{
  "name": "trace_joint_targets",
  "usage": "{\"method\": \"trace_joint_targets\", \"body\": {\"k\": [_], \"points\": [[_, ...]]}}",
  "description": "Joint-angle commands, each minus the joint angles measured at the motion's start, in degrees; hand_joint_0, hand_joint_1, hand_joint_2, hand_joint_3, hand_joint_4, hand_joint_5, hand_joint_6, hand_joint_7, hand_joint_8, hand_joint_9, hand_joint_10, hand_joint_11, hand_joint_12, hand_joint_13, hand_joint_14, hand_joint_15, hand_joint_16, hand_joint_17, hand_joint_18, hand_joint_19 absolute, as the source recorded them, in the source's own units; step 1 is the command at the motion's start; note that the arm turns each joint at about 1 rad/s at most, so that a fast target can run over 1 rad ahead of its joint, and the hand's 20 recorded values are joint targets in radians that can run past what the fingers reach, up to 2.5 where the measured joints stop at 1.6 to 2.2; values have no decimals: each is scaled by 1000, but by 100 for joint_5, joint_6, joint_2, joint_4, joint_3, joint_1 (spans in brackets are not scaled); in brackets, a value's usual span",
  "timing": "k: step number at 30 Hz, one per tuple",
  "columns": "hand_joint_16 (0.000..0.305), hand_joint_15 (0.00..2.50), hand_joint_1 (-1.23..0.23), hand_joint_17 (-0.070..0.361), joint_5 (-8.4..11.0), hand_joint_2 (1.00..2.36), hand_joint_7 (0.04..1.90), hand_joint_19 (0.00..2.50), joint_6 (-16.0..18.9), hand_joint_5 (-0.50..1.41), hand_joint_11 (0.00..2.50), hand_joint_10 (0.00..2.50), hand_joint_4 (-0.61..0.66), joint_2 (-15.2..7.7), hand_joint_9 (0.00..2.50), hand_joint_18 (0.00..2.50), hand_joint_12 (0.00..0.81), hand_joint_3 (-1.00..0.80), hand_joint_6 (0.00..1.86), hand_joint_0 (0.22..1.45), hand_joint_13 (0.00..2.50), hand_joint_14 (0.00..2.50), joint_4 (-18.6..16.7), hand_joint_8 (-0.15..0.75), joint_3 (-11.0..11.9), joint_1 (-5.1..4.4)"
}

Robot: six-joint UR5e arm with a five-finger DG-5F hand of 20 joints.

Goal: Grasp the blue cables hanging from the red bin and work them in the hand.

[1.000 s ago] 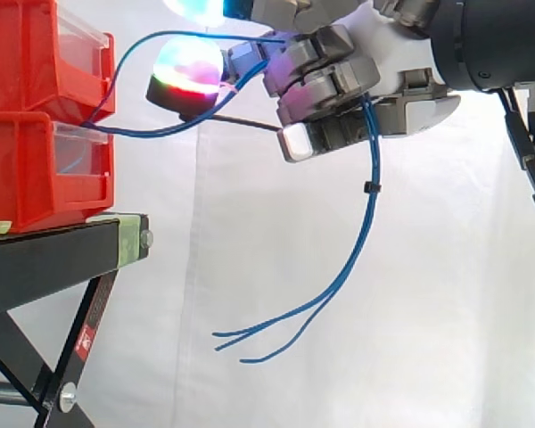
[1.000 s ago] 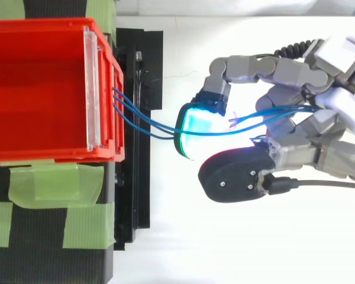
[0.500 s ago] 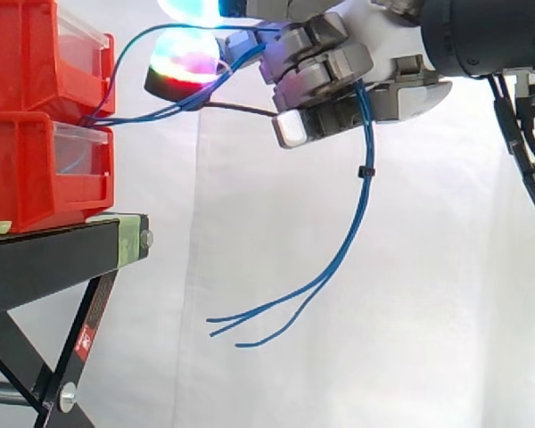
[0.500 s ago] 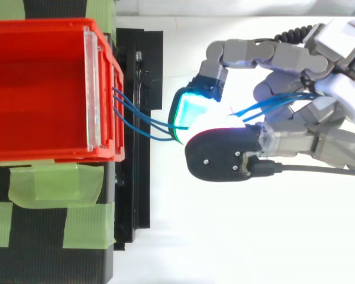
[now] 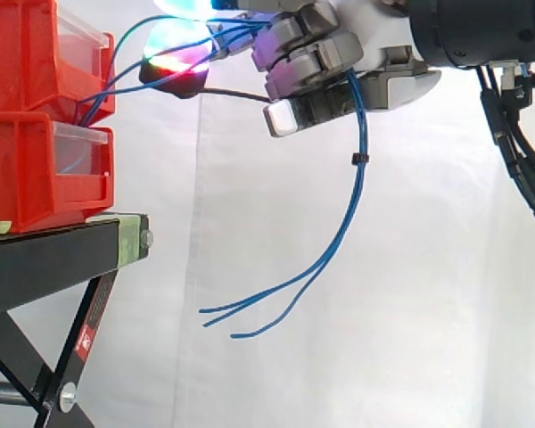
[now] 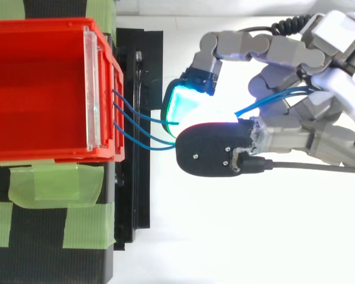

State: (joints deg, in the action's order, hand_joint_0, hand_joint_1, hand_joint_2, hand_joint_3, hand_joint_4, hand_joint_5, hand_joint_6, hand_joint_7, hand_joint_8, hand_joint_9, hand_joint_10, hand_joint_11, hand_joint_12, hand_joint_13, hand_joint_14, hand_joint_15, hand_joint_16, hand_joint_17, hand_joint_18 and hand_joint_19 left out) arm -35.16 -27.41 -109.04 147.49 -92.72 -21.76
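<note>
Blue cables (image 5: 357, 187) run from the front of the lower red bin to my hand (image 5: 339, 71), then hang down with loose ends curling left at the bottom. A small black tie sits on them below the hand. My hand is curled round the cables at the top of the side view, its fingertips (image 5: 174, 45) glowing close to the bin. In the top view the cables (image 6: 139, 127) leave the red bin (image 6: 41, 89) and pass under the hand (image 6: 296, 118).
Two red bins are stacked on a black stand (image 5: 62, 250) with green tape (image 6: 53, 183) on its top. A white curtain hangs behind. Open space lies below the hand and to the right of the stand.
My hand has moved left toward the bin and slightly up, carrying the cables. The dangling ends have risen and swung left; the stretch to the bin is shorter.
</note>
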Motion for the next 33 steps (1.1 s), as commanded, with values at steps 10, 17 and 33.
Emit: {"method": "trace_joint_targets", "body": {"k": [10,17,33], "points": [[186,1461,-641,139,53,1022,1375,559,25,314,2500,2500,243,5,1601,2483,470,-421,432,932,1747,2500,-19,350,-1,-48],[186,1461,-640,139,53,1022,1356,559,25,302,2500,2500,248,5,1601,2483,470,-414,460,935,1747,2500,-19,350,-1,-74],[186,1461,-637,139,62,1021,1352,559,254,300,2500,2500,245,-4,1601,2483,470,-425,469,938,1747,2500,157,350,-1,-127]]}}
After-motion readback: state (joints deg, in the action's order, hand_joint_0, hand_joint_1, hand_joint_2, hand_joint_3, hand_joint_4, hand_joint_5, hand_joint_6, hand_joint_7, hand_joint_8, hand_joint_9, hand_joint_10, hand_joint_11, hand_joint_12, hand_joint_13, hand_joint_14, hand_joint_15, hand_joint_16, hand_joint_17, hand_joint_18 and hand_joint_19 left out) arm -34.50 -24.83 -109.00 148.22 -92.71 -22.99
